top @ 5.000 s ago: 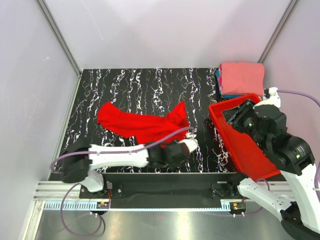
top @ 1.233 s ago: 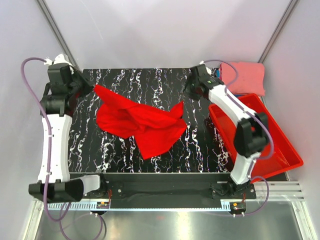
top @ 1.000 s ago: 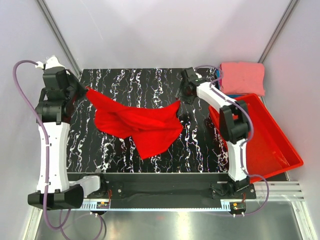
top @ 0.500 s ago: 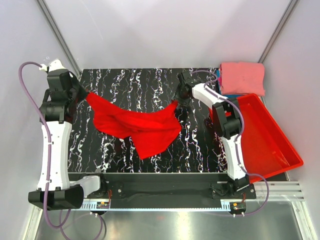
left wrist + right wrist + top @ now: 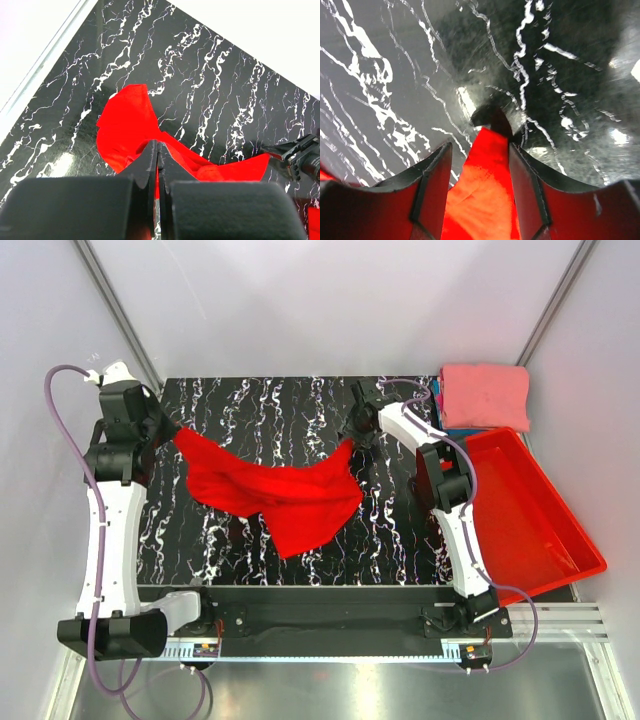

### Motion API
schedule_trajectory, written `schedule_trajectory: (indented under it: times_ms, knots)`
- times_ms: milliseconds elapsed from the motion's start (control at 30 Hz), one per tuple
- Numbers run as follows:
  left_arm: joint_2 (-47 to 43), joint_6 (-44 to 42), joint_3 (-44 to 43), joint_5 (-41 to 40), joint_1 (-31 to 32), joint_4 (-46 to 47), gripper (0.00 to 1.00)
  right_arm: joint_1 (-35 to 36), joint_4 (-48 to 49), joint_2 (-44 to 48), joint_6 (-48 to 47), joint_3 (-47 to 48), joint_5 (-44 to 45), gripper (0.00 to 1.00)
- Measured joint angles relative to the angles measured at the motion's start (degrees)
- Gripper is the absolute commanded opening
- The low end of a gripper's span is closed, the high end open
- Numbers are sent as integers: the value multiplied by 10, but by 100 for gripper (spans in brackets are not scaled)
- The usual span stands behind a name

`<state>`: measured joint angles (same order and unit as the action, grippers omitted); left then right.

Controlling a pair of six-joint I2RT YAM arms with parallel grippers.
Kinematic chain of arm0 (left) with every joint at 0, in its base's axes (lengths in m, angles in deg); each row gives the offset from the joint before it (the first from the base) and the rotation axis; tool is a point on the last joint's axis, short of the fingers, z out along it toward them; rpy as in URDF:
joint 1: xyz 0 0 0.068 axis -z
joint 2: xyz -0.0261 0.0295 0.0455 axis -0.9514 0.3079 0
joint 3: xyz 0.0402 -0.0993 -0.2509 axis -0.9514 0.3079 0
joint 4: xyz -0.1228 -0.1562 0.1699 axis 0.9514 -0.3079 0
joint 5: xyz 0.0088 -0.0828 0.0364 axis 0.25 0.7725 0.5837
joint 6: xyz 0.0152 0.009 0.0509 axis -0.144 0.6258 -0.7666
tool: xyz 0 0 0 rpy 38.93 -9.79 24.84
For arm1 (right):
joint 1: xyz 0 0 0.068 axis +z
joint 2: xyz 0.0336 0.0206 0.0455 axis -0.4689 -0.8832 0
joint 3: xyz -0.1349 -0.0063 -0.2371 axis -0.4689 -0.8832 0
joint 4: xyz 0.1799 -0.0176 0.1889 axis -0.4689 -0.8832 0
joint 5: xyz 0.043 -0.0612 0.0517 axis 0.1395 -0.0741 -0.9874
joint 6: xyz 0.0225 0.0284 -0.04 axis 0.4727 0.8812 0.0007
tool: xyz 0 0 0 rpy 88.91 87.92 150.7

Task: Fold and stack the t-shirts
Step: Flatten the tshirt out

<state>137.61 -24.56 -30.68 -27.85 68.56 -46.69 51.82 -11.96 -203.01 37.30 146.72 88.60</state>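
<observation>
Left gripper pinched tight on red shirt at far-left table edge; right gripper parted, cloth tip between fingers, grip uncertain. Only overhead: shirt strung between both, middle sagging onto table. Pink shirt folded far right, bin just beside.

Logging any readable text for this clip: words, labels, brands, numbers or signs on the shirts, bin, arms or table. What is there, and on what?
None can be read.
red t-shirt: plain cloth, no print showing.
folded pink t-shirt: no print or tag showing.
red bin: no label showing.
left gripper and right gripper: no legible markings in any view.
table: only white marbling, no writing.
</observation>
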Motion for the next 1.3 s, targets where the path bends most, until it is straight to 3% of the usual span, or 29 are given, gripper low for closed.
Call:
schedule_trajectory:
  times_ms: [100, 233, 267, 300, 467, 567, 667, 800, 900, 967, 1067, 1167, 1300]
  knots:
    - [0, 0, 2, 0, 0, 3, 0, 0, -16, -3, -1, 10, 7, 51]
    - [0, 0, 3, 3, 0, 12, 0, 0, -30, -6, -10, 17, 12, 22]
    - [0, 0, 3, 4, 0, 13, 0, 0, -36, -8, -12, 22, 13, 5]
    - [0, 0, 3, 4, 0, 13, 0, 0, -42, -9, -16, 27, 16, 0]
    - [2, 0, -2, 4, 0, 10, 0, 0, -63, -10, -36, 55, 28, 0]
    - [31, 3, -68, 2, 0, -16, 0, 0, -92, -7, -69, 99, 50, 0]
    - [89, 12, -219, -4, 0, -54, 0, 0, -107, 25, -105, 139, 76, 0]
    - [145, 15, -446, -38, 0, -94, 0, -1, -96, 147, -148, 144, 94, 0]
    - [129, 10, -516, -68, 0, -100, 0, -1, -67, 281, -168, 128, 105, 0]
    - [101, 6, -502, -80, 0, -108, 0, -1, -39, 370, -175, 87, 111, 0]
    - [32, 0, -408, -86, 0, -112, 0, -1, -5, 508, -179, -37, 124, 0]
    - [-42, 1, -245, -65, -1, -83, 0, -2, 21, 598, -174, -177, 131, 0]
    - [-118, 21, 3, 20, -2, -59, 0, 4, 42, 636, -153, -383, 116, 0]
